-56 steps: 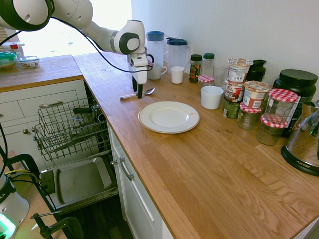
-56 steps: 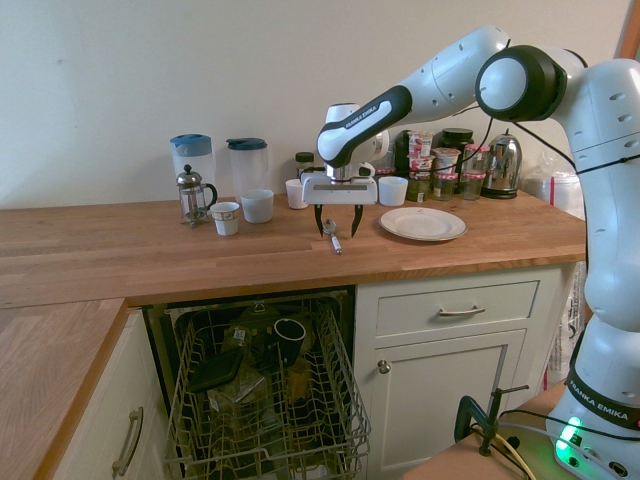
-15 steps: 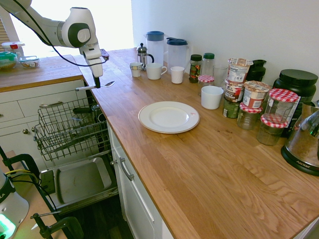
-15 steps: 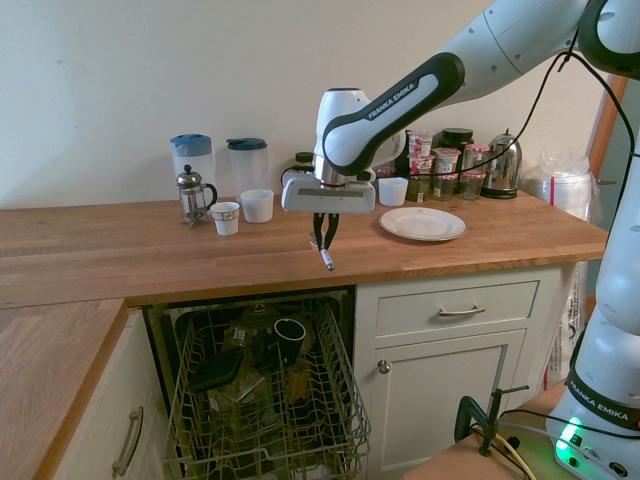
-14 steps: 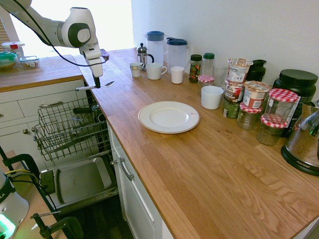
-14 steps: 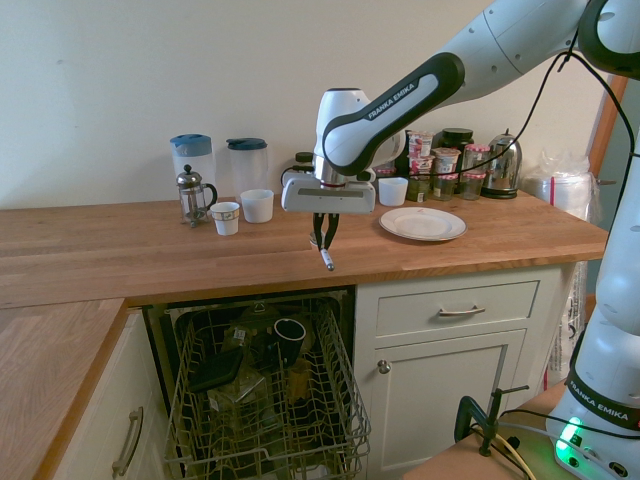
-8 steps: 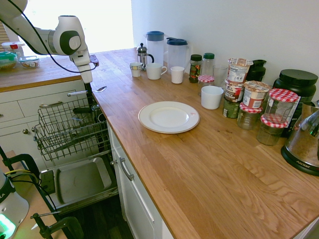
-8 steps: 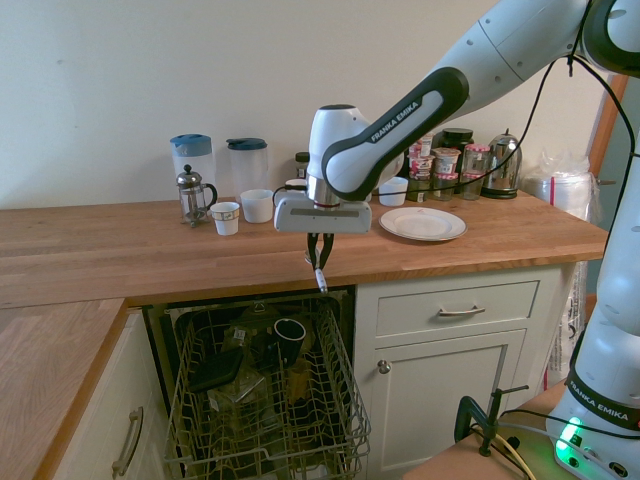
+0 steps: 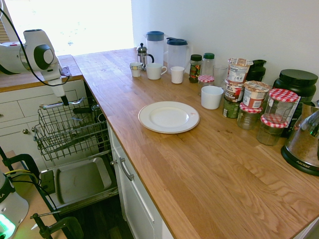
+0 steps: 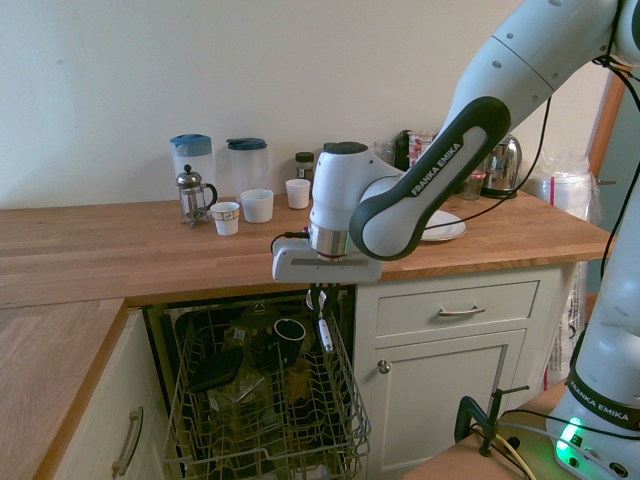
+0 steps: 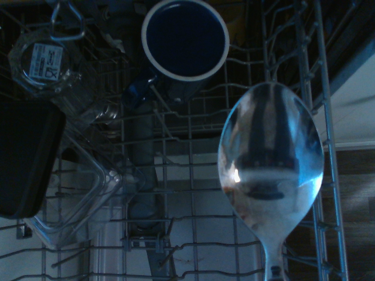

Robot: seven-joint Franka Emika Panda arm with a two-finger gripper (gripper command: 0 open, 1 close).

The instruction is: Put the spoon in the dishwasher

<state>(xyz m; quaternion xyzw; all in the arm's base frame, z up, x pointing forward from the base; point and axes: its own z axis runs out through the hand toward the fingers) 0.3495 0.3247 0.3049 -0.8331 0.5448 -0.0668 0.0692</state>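
Spoon (image 10: 325, 335), metal, hangs over the wire rack (image 11: 331, 158) of the dishwasher (image 9: 82, 179), clear of the counter (image 9: 199, 159). Claw (image 10: 318, 311) is closed on the spoon's handle, bowl sticking out one side, rest of handle out the other. Whether the spoon touches any wires: can't tell.

Handling, judged: light, stiff, won't break; polished metal, so slippery and apt to swivel in the pinch. Best hold is mid-handle, near the balance point, across the flat faces. Bowl is smooth and curved, poor place to pinch. Thin handle could slip down between wires if let go end-first; lay it flat or aim for a close-wired spot.

Counts:
- spoon: 1
- dark blue mug (image 11: 186, 44) in rack: 1
- clear glass with label (image 11: 44, 65) in rack: 1
- black lid or tub (image 11: 26, 161) in rack: 1, type unclear
- clear plastic container (image 11: 82, 208) in rack: 1
- dinner plate (image 9: 169, 117), white, on counter: 1
- blue-lidded pitchers (image 9: 155, 49): 2
- French press (image 9: 143, 59): 1
- cups and mugs (image 9: 212, 98) on counter: 4
- red-checked-lid jars (image 9: 271, 132): 4
- electric kettle (image 9: 305, 142): 1
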